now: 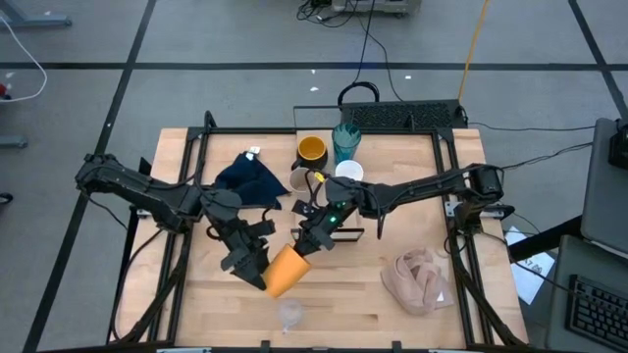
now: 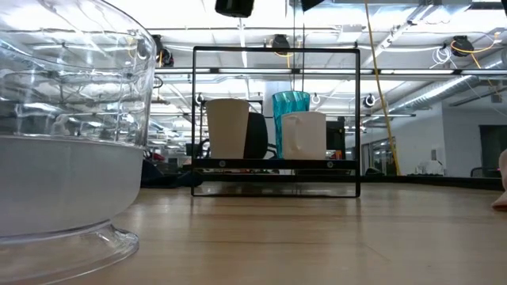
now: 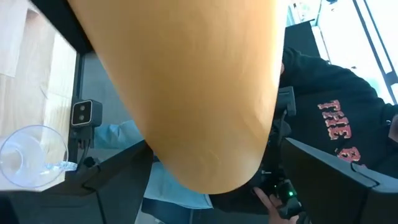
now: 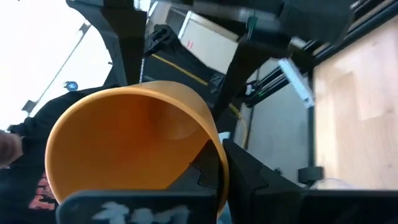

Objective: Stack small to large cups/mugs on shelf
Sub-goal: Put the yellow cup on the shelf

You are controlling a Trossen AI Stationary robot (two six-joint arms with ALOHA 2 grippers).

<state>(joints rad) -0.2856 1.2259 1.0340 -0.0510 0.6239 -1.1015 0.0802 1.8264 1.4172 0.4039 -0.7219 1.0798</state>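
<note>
With the left gripper wide open beside it, the small orange cup (image 1: 286,271) is held tilted above the front middle of the light-wood tabletop (image 1: 373,294), mouth toward the right gripper (image 1: 307,240). That right gripper is closed on the cup's rim, and holds the cup by that thin wall. From the right wrist view the orange cup (image 4: 134,146) shows its open mouth; from the left wrist view its smooth outer wall (image 3: 193,87) fills most of the picture.

The small clear glass (image 1: 289,314) stands upright near the table's front edge, just in front of the held cup and apart from it; it looms at the left of the low view (image 2: 63,134). On the shelf (image 2: 276,164) at the back stand the small grey-beige cup (image 2: 228,128), the black mug with yellow-orange inside (image 1: 311,150), the teal ribbed tumbler (image 1: 345,140) and the white mug (image 1: 348,173).

A dark navy cloth (image 1: 250,178) lies left of the shelf, and a pink-beige cloth (image 1: 420,277) lies toward the front right. A person in a dark printed top (image 3: 339,118) is near the table.
</note>
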